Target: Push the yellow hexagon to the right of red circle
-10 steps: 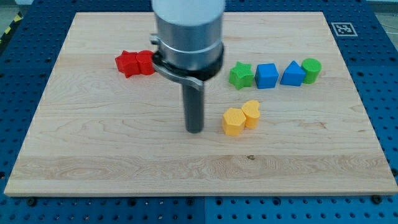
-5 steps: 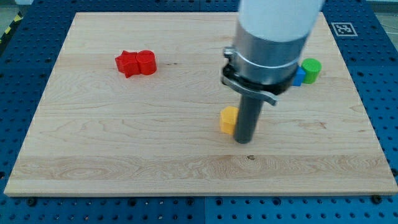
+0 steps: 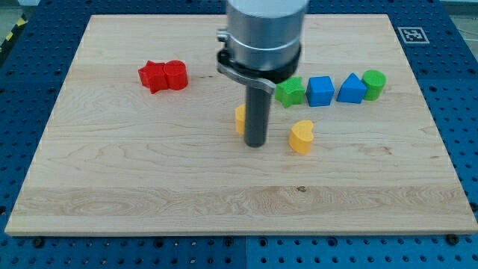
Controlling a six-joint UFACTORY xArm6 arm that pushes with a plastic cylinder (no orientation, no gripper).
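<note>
My tip [image 3: 255, 143] has no jaws and touches the right side of the yellow hexagon [image 3: 240, 119], so I should push it slowly up-left, stopping just right of the red circle [image 3: 175, 75].

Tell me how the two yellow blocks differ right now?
The yellow heart stands free and fully visible at the view's right of my tip; the yellow hexagon is mostly hidden behind the rod, only its left edge showing. The heart lies lower in the view, the hexagon higher and further left. Both share one yellow.
</note>
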